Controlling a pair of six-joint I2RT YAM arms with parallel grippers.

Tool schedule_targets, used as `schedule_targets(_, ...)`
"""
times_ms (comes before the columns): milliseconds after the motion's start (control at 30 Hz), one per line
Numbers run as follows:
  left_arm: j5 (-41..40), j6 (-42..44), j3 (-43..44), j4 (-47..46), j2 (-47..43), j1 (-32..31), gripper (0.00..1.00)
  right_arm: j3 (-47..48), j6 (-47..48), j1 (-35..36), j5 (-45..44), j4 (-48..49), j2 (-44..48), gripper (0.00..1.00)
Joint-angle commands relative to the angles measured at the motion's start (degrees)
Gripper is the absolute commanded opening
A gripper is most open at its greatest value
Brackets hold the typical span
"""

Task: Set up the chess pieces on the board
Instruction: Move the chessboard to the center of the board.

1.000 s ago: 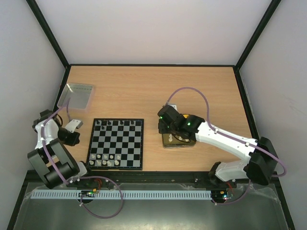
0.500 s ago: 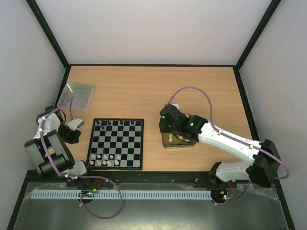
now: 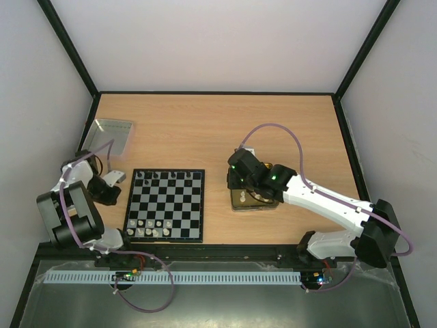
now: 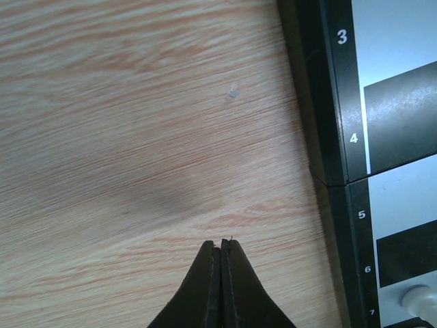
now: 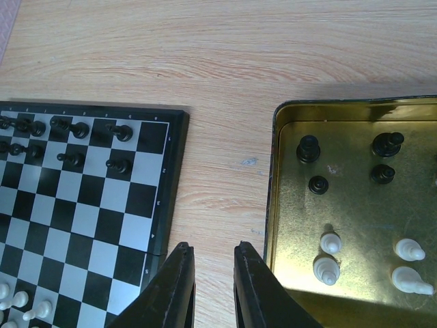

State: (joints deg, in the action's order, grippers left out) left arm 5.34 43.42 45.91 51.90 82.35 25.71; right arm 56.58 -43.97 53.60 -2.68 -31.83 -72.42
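Both right fingers hover, parted, between board, tray.

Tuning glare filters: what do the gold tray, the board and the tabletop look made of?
Gold tray: likely thin metal tin, glossy gold. It shows reflections and a rolled rim.
Board: probably plastic or coated metal, satin. The silvery light squares have a soft sheen, and numerals are printed on the dark border.
Tabletop: wood or wood-look laminate, matte. Grain is visible, but I can't tell which.
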Motion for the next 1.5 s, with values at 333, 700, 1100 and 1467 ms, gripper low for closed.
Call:
schedule_targets(333, 0.05, -4.02, -2.97, -0.84, 0.88, -4.63, 0.02, -1.59, -0.68, 0.26, -0.23, 0.89, 1.38, 0.16)
schedule_targets(700, 0.64, -6.07, -3.38, -2.05, 1.31, -7.36, 0.02, -2.72, -1.11, 0.27, -0.86, 0.46, 3.12, 0.16)
schedule_targets(1100, 1.55, -6.89, -3.92, -3.24, 2.55, -8.08, 0.02, -3.25, -1.33, 0.27, -0.58, 1.45, 2.91, 0.16)
schedule_targets(1467, 3.25, -8.20, -3.83, -4.04, 3.78, -9.58, 0.02, -3.54, -0.97, 0.23, -0.49, 1.46, 2.64, 0.16)
